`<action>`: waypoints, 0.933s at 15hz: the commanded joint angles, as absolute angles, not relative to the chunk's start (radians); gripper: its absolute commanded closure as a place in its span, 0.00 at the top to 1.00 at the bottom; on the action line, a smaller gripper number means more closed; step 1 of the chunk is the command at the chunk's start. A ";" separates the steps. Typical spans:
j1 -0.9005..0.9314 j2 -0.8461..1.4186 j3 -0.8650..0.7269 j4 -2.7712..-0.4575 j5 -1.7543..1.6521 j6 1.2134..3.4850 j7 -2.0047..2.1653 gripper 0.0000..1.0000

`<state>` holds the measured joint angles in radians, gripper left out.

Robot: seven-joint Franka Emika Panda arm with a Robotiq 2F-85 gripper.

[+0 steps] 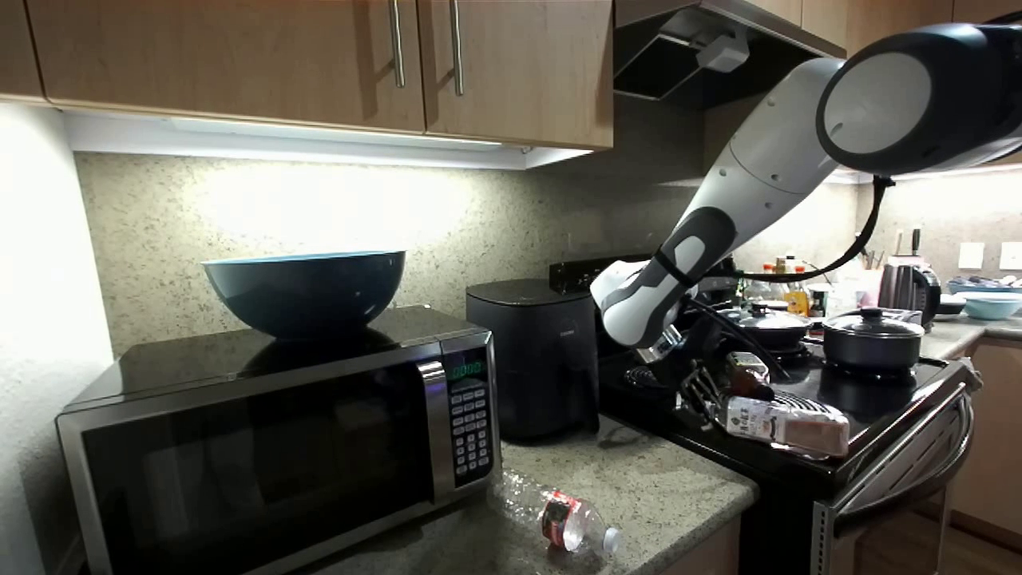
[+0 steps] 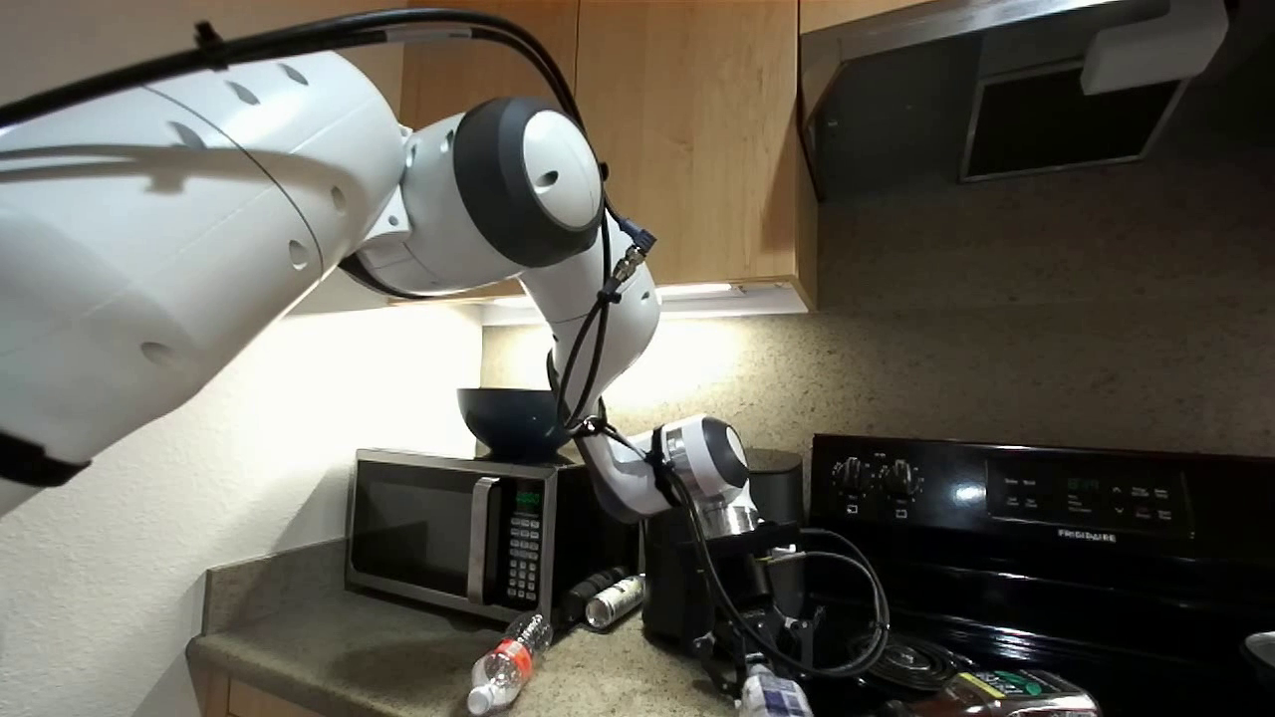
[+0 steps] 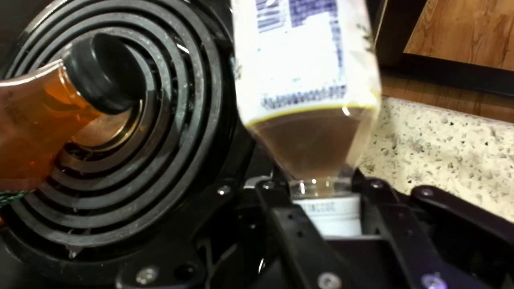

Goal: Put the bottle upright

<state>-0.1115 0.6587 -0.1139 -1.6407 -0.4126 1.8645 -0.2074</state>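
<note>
The hand (image 3: 321, 192) is part open and has the bottle (image 3: 311, 108) in it. A black finger (image 3: 296, 228) sits on each side of the white cap (image 3: 335, 218). The bottle is over on its side. Its cap end is in the hand, and its bottom end pokes out away from the hand, over the black stove (image 1: 866, 395). I can't tell if that bottom end touches the stove. The label (image 3: 301, 66) is white with purple bits, and the inside looks brown.

Just beside the hand, on the left in the wrist view, is a big round stove ring (image 3: 200, 100). An orange bottle (image 3: 32, 124) lies there too, with its black cap (image 3: 106, 74) over the ring and pointing at the bottle in the hand. On the right of the hand there is a bit of speckled counter (image 3: 449, 148).

Well apart from the hand, in both exterior views, a clear bottle with a red band (image 1: 559, 515) lies on the counter. Near it is the microwave (image 1: 255, 463), with a big blue bowl (image 1: 311, 291) on top. A tall black machine (image 1: 531, 367) stands between the microwave and the hand. Farther along from the hand, a pot with a lid (image 1: 874, 347) sits on the stove.
</note>
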 commanded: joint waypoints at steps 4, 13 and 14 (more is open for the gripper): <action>-0.076 0.557 -0.157 -1.687 -0.488 1.832 -0.127 0.69; -0.099 0.485 -0.152 -1.697 -0.529 1.857 -0.155 0.95; -0.099 0.490 -0.148 -1.695 -0.528 1.864 -0.164 0.98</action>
<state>-0.0870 0.5135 -0.1664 -1.6511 -0.5207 1.8211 -0.1339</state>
